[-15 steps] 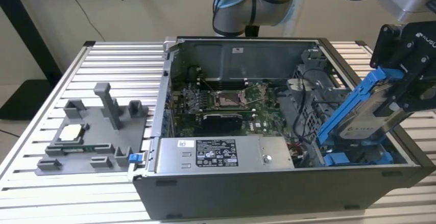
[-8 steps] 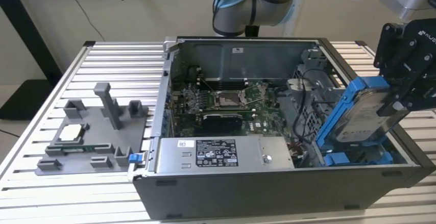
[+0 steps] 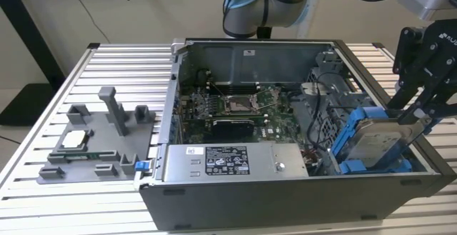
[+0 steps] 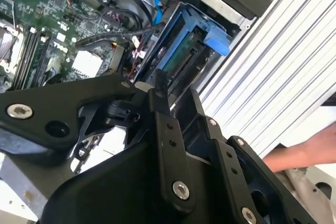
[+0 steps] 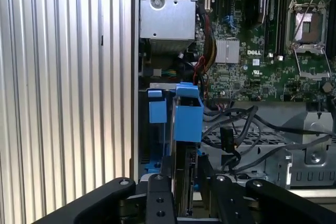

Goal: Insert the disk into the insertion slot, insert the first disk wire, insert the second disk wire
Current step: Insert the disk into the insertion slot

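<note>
An open computer case [image 3: 286,203] lies on a ribbed aluminium worktop [image 3: 121,63] before a pale wall [image 3: 164,5]. At the exterior view's left, a grey parts fixture [image 3: 100,138] sits on the worktop. The power supply [image 3: 228,163] carries a black-and-white label and the disk [image 3: 378,141] a white one; their print is too small to read. The black claw [image 3: 412,118], open, straddles the disk's upper edge. The disk stands tilted, its lower end in the insertion slot [image 3: 330,138] at the case's near corner, on the exterior view's right. In the second wrist view, a person's hand [image 4: 304,150] rests beyond the case.
</note>
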